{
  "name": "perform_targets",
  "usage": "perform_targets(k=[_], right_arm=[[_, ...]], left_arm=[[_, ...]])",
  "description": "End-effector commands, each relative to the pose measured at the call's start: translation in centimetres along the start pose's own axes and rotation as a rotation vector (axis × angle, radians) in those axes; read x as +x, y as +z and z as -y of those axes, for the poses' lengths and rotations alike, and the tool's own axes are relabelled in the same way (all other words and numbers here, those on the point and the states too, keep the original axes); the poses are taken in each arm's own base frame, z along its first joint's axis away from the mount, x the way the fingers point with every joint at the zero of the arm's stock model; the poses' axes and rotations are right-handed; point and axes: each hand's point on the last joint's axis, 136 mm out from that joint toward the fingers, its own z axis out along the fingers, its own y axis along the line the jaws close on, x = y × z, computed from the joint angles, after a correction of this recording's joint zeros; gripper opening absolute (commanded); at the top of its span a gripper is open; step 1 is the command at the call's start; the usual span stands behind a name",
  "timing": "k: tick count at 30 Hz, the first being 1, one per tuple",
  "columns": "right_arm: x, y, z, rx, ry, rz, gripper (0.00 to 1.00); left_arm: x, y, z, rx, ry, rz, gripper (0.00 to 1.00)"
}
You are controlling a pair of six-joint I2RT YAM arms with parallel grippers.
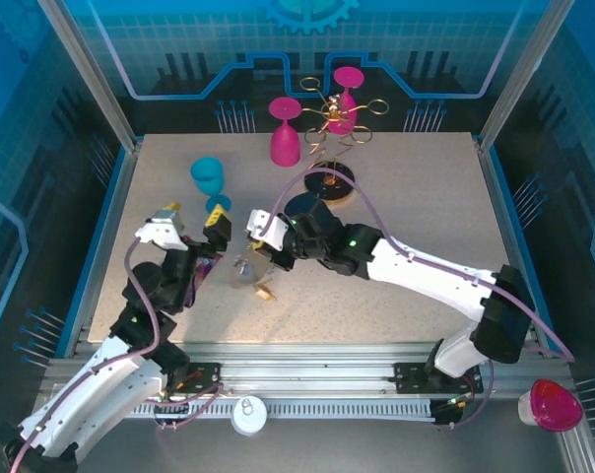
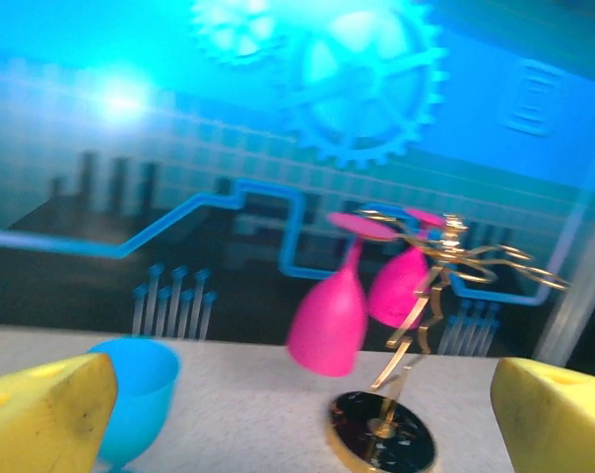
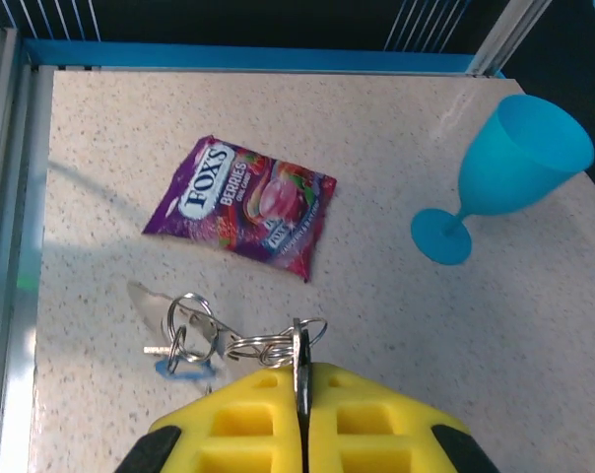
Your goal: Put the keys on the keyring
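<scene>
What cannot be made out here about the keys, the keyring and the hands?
- Right wrist view: the right hand pinches a thin metal piece edge-on; key or ring of the keyring, its fingers hide that.
- Same view: the keys overlap; their count is unclear.
- Top view: that cluster is too small to tell apart.
- Left wrist view: blurred; a finger of the left hand cuts off the blue goblet.

The purple sweet packet (image 3: 240, 207) on the table (image 3: 376, 118) reads "FOX'S" in dark letters on white, with "BERRIES" beside it; its finer print is illegible
</scene>
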Motion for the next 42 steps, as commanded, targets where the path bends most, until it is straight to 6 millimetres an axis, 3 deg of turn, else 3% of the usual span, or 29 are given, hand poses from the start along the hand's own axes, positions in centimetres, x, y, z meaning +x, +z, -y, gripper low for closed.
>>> perform_targets(k=[1,5,11,15,24,27,30,33,36,38,40,42], right_arm=[[0.8,2.3,0.2,0.012,0.030,0.012,0.00],[7.8,3.3,0.2,0.045,-0.095,-0.166,0.00],[17.4,0.9,-1.2,-0.044,-0.397,-0.430,0.00],[22.0,-0.9,-1.8,-0.127,-0.430,-0.569,0.00],[30.0,-3.3,1.2,-0.076,-0.349,-0.928,0.10],[31.2,-4.1,2.8,-0.002,-0.299,-0.983,0.37],[30.9,-5.8,4.9,0.099,-0.254,-0.993,0.46],[29.3,-8.7,8.7,0.267,-0.126,-0.921,0.53],[25.9,-11.4,13.5,0.488,0.142,-0.633,0.59],[25.0,-12.3,15.1,0.552,0.348,-0.388,0.67],[25.3,-13.1,16.6,0.628,0.486,-0.201,0.71],[27.0,-14.0,18.3,0.764,0.535,-0.129,0.72]], left_arm=[[0.8,-0.6,-3.4,-0.170,-0.140,-0.012,0.98],[2.4,-0.8,-3.9,-0.184,-0.128,-0.067,0.98],[4.2,-0.8,-4.8,-0.214,-0.139,-0.096,0.99],[5.9,-0.3,-5.5,-0.239,-0.142,-0.123,0.99],[10.0,1.0,-7.7,-0.310,-0.069,-0.246,0.99],[10.8,1.2,-8.4,-0.331,-0.047,-0.272,0.99],[11.0,1.4,-9.1,-0.350,0.027,-0.295,0.99],[10.9,1.7,-9.8,-0.349,0.132,-0.321,0.99],[11.4,2.2,-11.1,-0.372,0.201,-0.342,0.99],[12.3,2.6,-11.6,-0.376,0.195,-0.353,0.99],[13.4,3.1,-12.2,-0.373,0.216,-0.363,0.99],[14.8,3.5,-13.0,-0.391,0.238,-0.371,0.99]])
